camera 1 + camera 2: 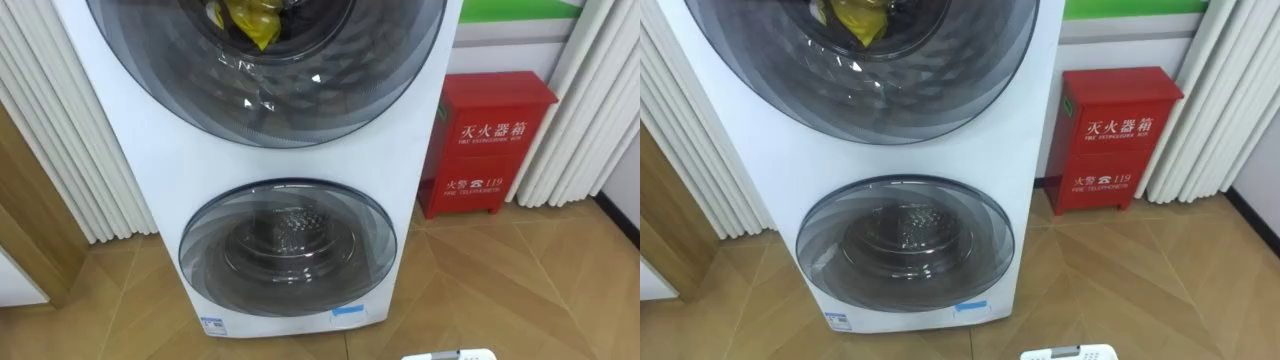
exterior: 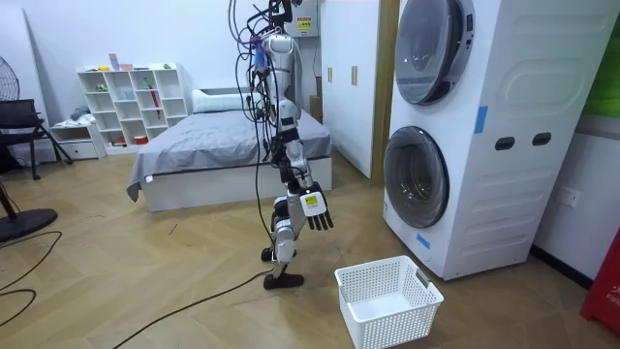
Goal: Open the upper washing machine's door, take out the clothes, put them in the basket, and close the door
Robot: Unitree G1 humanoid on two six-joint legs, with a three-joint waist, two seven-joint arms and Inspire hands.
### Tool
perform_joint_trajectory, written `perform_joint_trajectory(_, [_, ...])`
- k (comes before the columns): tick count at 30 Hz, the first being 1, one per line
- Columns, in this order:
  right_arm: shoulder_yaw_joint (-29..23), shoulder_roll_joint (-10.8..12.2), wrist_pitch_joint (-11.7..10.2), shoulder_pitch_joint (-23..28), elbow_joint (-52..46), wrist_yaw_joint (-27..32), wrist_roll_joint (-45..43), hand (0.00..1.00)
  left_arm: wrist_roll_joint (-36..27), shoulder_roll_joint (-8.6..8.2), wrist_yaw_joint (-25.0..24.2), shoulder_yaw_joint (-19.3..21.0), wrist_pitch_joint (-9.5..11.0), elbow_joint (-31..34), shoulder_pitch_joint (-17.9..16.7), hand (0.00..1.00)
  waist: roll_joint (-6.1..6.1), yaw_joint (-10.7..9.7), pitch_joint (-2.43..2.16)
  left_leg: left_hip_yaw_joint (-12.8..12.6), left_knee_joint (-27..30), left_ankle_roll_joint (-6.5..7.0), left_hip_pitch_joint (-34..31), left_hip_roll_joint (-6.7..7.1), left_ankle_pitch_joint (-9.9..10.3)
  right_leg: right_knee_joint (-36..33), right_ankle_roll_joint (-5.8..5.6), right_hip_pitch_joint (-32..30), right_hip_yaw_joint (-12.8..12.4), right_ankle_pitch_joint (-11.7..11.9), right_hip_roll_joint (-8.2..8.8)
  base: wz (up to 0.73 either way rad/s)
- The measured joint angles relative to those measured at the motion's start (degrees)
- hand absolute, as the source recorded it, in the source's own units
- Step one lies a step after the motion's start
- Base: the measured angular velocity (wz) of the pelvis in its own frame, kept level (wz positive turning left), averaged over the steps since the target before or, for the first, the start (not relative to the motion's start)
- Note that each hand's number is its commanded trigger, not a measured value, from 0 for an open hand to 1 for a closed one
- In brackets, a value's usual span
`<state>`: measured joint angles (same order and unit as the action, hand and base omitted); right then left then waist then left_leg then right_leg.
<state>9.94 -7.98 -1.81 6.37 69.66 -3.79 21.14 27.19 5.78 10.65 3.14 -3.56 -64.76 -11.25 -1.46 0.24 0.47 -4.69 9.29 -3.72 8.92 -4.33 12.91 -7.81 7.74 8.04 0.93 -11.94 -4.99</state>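
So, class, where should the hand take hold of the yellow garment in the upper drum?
Probably the bunched lower fold of the yellow garment, pinched from straight in front: it sags toward the upper door, which looks shut and must open first.

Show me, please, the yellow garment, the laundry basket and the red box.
yellow garment (image 1: 246, 20), left eye view, its middle behind the upper door glass.
laundry basket (image 2: 392, 328), room view, its near wall.
red box (image 1: 488, 150), left eye view, its front panel.

Stands mid-frame on the wooden floor (image 2: 145, 281), facing the stacked washing machine (image 2: 484, 126) at right, white basket (image 2: 392, 325) on the floor at lower centre.
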Motion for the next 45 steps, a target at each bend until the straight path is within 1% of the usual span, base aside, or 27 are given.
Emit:
perform_joint_trajectory(3, [0.0, 0.0, 0.0, -0.2, 0.1, -0.1, 0.0, 0.0, -2.0, 0.01, 0.1, 0.0, 0.2, 0.0, 0.1, 0.0, -0.21, 0.1, 0.03, -0.2, 0.0, -0.01, -0.3, 0.0, 0.0, 0.1, -0.02, -0.2, 0.1, 0.0, 0.01, 0.0])
perform_joint_trajectory(7, [-0.1, 0.0, 0.0, 0.1, -0.2, -0.2, 0.0, 0.0, -2.2, 0.02, 0.1, 0.3, 0.2, 0.0, 0.0, 0.0, -0.26, 0.2, 0.02, -0.4, 0.1, 0.01, -0.4, 0.0, 0.1, 0.1, -0.02, -0.3, 0.0, 0.0, 0.01, 0.0])
perform_joint_trajectory(8, [-0.1, 0.1, 0.0, 0.1, -0.3, -0.3, 0.0, 0.0, -2.7, 0.02, 0.1, 0.3, 0.2, 0.0, 0.1, 0.0, -0.21, 0.2, -0.06, -0.4, 0.1, 0.01, -0.5, 0.01, 0.1, 0.1, -0.02, -0.4, 0.0, 0.0, 0.01, 0.0])
perform_joint_trajectory(9, [-0.1, 0.1, 0.0, 0.1, -0.3, -0.6, 0.0, 0.0, -2.9, 0.02, 0.1, 0.3, 0.3, 0.0, 0.1, 0.0, -0.08, 0.2, -0.27, -0.4, 0.1, 0.01, -0.6, 0.01, 0.1, 0.1, -0.02, -0.5, 0.0, 0.0, 0.01, 0.0])
perform_joint_trajectory(12, [-0.1, 0.1, 0.0, 0.0, -0.3, -1.2, 0.3, 0.0, -3.5, 0.03, 0.1, 0.6, 0.3, 0.0, 0.2, 0.0, -0.02, 0.2, -0.52, -0.4, 0.1, 0.01, -0.6, 0.0, 0.1, 0.0, -0.02, -0.6, 0.2, 0.0, 0.0, 0.0])
perform_joint_trajectory(16, [-0.1, 0.1, 0.1, -0.3, -0.3, -1.3, 1.1, 0.0, -5.3, 0.11, 0.4, 0.8, 0.4, 0.0, 0.2, 0.0, -0.25, 0.2, -0.42, -0.4, 0.1, 0.01, -0.6, 0.0, 0.1, 0.0, -0.02, -0.6, 0.4, 0.0, 0.01, 0.01])
perform_joint_trajectory(18, [-0.8, 0.1, 0.7, -1.1, -1.0, -1.1, 1.0, 0.0, -5.2, 0.31, 0.4, 1.4, 1.2, 0.2, 0.2, 0.0, -0.59, 0.2, -0.33, -0.4, 0.1, 0.01, -0.7, -0.02, 0.1, -0.1, -0.02, -0.6, 0.8, 0.0, 0.04, 0.06])
perform_joint_trajectory(19, [-1.6, 0.1, 1.0, -1.3, -1.7, -1.0, 0.9, 0.0, -5.2, 0.37, 0.4, 1.6, 1.5, 0.4, 0.2, 0.0, -0.54, 0.2, -0.36, -0.4, 0.1, 0.01, -0.7, -0.04, 0.1, -0.3, -0.02, -0.6, 0.8, 0.0, 0.04, 0.0])
perform_joint_trajectory(20, [-3.0, -0.1, 2.1, -1.5, -5.9, 0.1, 0.9, 0.0, -5.2, 0.4, 0.4, 2.3, 1.9, 0.6, 0.4, 0.0, -0.71, 0.4, -0.25, -0.4, 0.1, 0.01, -0.6, -0.08, 0.1, -0.7, -0.03, -0.9, 0.8, 0.0, 0.03, -0.1])
perform_joint_trajectory(21, [-4.0, -0.7, 2.7, -1.5, -12.4, 1.2, 0.9, 0.0, -5.2, 0.5, 0.4, 3.0, 2.5, 0.7, 0.8, 0.0, -0.87, 0.5, -0.1, -0.3, 0.2, 0.02, -0.6, -0.11, 0.1, -1.1, -0.03, -1.1, 0.8, 0.0, 0.01, -0.13])
perform_joint_trajectory(22, [-4.7, -0.9, 2.4, -2.0, -15.2, 1.4, 0.9, 0.0, -5.2, 0.55, 0.5, 3.6, 2.8, 0.6, 1.0, 0.0, -0.9, 0.5, 0.01, -0.3, 0.2, 0.02, -0.6, -0.12, 0.1, -1.0, -0.05, -1.1, 0.7, 0.0, 0.0, -0.13])
perform_joint_trajectory(23, [-5.9, -1.3, 1.2, -4.5, -18.1, 2.0, 1.0, 0.0, -5.3, 0.83, 0.5, 4.1, 3.3, 0.4, 1.8, 0.0, -1.1, 0.5, 0.16, -0.2, 0.2, 0.02, -0.4, -0.11, 0.1, -1.1, -0.13, -1.0, 0.9, 0.1, 0.0, 0.0])
perform_joint_trajectory(24, [-7.0, -1.8, 1.1, -7.1, -20.8, 3.2, 2.1, 0.0, -6.6, 1.08, 1.0, 3.9, 4.2, 0.4, 2.7, 0.0, -1.26, 0.6, 0.21, -0.3, -0.1, 0.02, -0.2, -0.11, 0.1, -1.4, -0.18, -1.0, 0.8, 0.1, 0.01, 0.05])
perform_joint_trajectory(25, [-7.3, -2.3, 1.1, -8.1, -22.9, 4.0, 2.9, 0.0, -7.7, 1.19, 1.4, 3.6, 4.6, 0.4, 2.8, 0.0, -1.29, 0.7, 0.23, -0.3, -0.2, 0.02, -0.1, -0.11, 0.1, -1.6, -0.3, -1.2, 0.8, 0.0, 0.02, 0.06])
perform_joint_trajectory(27, [-7.4, -4.7, 0.9, -11.5, -32.6, 5.9, 4.5, 0.0, -10.4, 1.71, 2.2, 2.9, 5.3, 0.7, 3.7, 0.0, -1.33, 1.6, 0.28, -0.3, -0.2, 0.02, -0.4, 0.0, 0.1, -1.9, -0.62, -1.6, 1.0, -0.1, 0.1, 0.0])
perform_joint_trajectory(28, [-7.4, -5.2, 0.6, -12.3, -34.4, 6.2, 4.6, 0.0, -10.8, 1.87, 2.4, 2.7, 5.3, 0.6, 3.8, 0.0, -1.35, 1.6, 0.27, -0.2, -0.2, 0.02, -0.4, 0.02, 0.1, -1.9, -0.68, -1.6, 1.0, 0.0, 0.12, 0.0])
perform_joint_trajectory(29, [-7.6, -6.2, 0.6, -13.4, -38.2, 6.7, 4.6, 0.0, -10.8, 2.13, 2.6, 2.6, 5.2, 0.7, 3.9, 0.0, -1.63, 1.7, 0.11, -0.2, -0.2, 0.02, -0.5, 0.08, 0.1, -1.9, -0.72, -1.6, 1.0, 0.0, 0.23, 0.06])
perform_joint_trajectory(30, [-8.2, -6.7, 0.7, -14.3, -42.2, 7.2, 4.3, 0.0, -10.8, 2.42, 2.8, 2.8, 5.1, 0.6, 3.9, 0.0, -1.84, 1.8, -0.03, -0.2, -0.2, 0.03, -0.4, 0.11, 0.1, -2.0, -0.74, -1.5, 1.3, 0.0, 0.27, 0.07])
perform_joint_trajectory(33, [-9.7, -6.8, 0.6, -17.0, -48.7, 8.7, 4.3, 0.0, -10.8, 2.86, 2.9, 2.9, 3.8, 0.8, 2.6, 0.0, -2.26, 1.9, -0.23, 0.0, -0.2, 0.03, -0.3, 0.13, 0.1, -2.0, -0.76, -1.2, 2.5, 0.0, 0.41, 0.12])
perform_joint_trajectory(35, [-9.6, -7.3, 0.6, -19.7, -50.3, 9.3, 4.3, 0.0, -10.8, 2.84, 3.0, 2.7, 3.1, 0.8, 2.2, 0.0, -2.3, 2.0, -0.23, 0.1, -0.2, 0.03, -0.5, 0.15, 0.1, -2.0, -0.76, -1.4, 2.7, 0.0, 0.44, 0.0])
perform_joint_trajectory(37, [-9.6, -8.4, 0.9, -21.5, -51.2, 9.7, 4.6, 0.0, -10.8, 2.84, 3.0, 2.8, 2.8, 0.9, 1.8, 0.0, -2.31, 2.4, -0.29, 0.2, -0.2, 0.03, -0.9, 0.17, 0.1, -2.1, -0.76, -1.7, 3.1, 0.0, 0.51, 0.06])
perform_joint_trajectory(38, [-9.6, -9.6, 1.4, -22.1, -53.1, 10.3, 4.9, 0.0, -10.7, 2.87, 3.0, 2.8, 2.5, 1.3, 1.7, 0.0, -2.24, 3.1, -0.42, 0.3, -0.1, 0.03, -1.5, 0.16, 0.1, -2.1, -0.76, -2.3, 3.7, 0.0, 0.57, 0.07])
perform_joint_trajectory(39, [-9.6, -10.5, 1.5, -23.0, -54.6, 10.8, 5.3, 0.0, -10.7, 2.94, 3.0, 2.8, 2.1, 1.9, 1.5, 0.0, -2.19, 3.2, -0.48, 0.5, -0.1, 0.03, -2.1, 0.16, 0.1, -2.2, -0.76, -2.6, 4.5, 0.0, 0.64, 0.07])
perform_joint_trajectory(40, [-9.7, -10.8, 1.5, -23.4, -55.4, 11.2, 5.3, 0.0, -10.5, 2.97, 3.0, 2.8, 1.9, 2.0, 1.3, 0.0, -2.18, 3.3, -0.51, 0.6, -0.1, 0.04, -2.3, 0.15, 0.1, -2.3, -0.75, -2.7, 4.6, 0.0, 0.64, 0.05])
perform_joint_trajectory(41, [-10.2, -10.8, 1.5, -23.7, -57.0, 11.9, 5.3, 0.0, -9.8, 2.95, 2.9, 2.8, 1.3, 2.1, 0.6, 0.0, -2.11, 3.5, -0.53, 0.7, -0.1, 0.04, -2.3, 0.09, 0.1, -2.6, -0.75, -2.9, 4.8, 0.0, 0.61, 0.05])
perform_joint_trajectory(42, [-10.3, -10.8, 1.5, -24.2, -57.7, 12.5, 5.3, 0.0, -9.2, 2.96, 2.8, 2.8, 0.8, 2.6, 0.2, 0.0, -2.1, 3.6, -0.6, 0.9, -0.1, 0.04, -2.1, 0.05, 0.1, -2.8, -0.75, -2.6, 5.5, 0.0, 0.62, 0.06])
perform_joint_trajectory(45, [-10.3, -11.0, 1.6, -25.9, -57.6, 14.2, 5.6, 0.0, -9.1, 2.97, 2.7, 2.8, -0.4, 3.4, -0.9, 0.0, -2.15, 4.1, -0.62, 1.4, -0.1, 0.04, -1.4, 0.08, 0.1, -2.8, -0.76, -2.0, 5.7, 0.0, 0.68, 0.02])
